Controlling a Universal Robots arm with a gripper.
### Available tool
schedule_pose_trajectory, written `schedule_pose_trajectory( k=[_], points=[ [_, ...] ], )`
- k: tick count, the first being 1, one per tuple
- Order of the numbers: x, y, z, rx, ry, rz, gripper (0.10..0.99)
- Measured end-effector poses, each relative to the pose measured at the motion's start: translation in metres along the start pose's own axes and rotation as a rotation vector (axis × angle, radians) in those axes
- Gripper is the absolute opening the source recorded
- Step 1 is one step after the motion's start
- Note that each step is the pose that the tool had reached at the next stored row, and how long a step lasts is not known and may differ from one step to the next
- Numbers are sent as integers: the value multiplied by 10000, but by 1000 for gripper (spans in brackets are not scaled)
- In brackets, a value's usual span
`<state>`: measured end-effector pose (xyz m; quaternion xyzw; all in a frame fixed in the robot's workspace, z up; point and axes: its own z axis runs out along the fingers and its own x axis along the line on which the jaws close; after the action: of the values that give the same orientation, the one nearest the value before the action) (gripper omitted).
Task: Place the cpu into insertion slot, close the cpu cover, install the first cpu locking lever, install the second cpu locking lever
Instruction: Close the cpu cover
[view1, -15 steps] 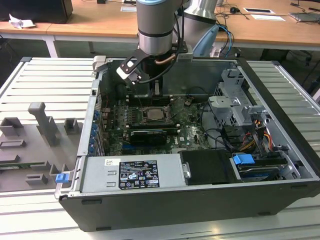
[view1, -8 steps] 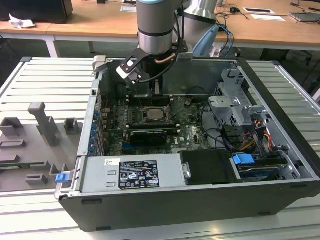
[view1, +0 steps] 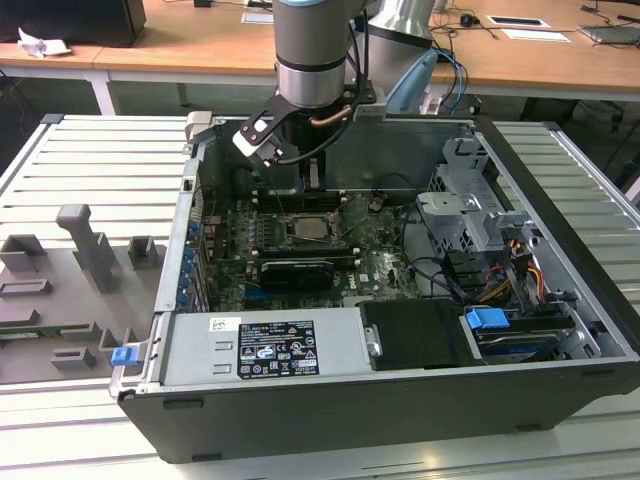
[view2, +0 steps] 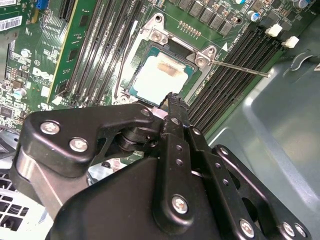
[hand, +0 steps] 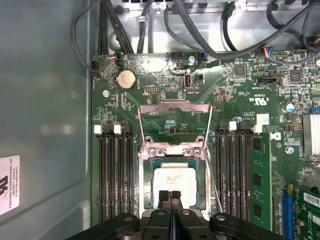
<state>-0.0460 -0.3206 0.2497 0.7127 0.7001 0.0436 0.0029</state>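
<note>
Cpu (hand: 174, 181) lies flat inside the insertion slot (hand: 146, 181), its pale lid facing up, in both wrist views. The cpu cover (hand: 175, 106) is swung open away from the slot, so its windowed frame rests over the bare green board beyond the hinge.

The first wrist view looks straight down on this. It also shows a coin cell (hand: 126, 79), black cables at the board's edge, and long memory slots (hand: 115, 175) on either side of the socket. A thin locking lever (hand: 215, 185) stands free beside the slot. In the second wrist view the same rod juts out slantwise across the memory slots.

The end effector (hand: 169, 196) has its two black fingertips (hand: 163, 195) drawn narrow, pressed nearly together with nothing between them. They are poised at the near edge of the chip.

The exterior view gives the wider setting: an open computer case (view1: 300, 425) lying on a ribbed bench (view1: 90, 160). The grey arm (view1: 312, 50) comes straight down into the case above the board.

A printed label sits on the power supply (view1: 200, 350), and a white sticker (hand: 9, 184) is on the case wall. Small white lettering marks the board. Grey fixtures (view1: 90, 250) stand toward the exterior view's left.
</note>
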Motion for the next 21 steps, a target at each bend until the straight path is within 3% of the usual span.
schedule_pose_trajectory(
  k=[21],
  points=[
    [3,3,-49,0,0,0,106]
  ],
)
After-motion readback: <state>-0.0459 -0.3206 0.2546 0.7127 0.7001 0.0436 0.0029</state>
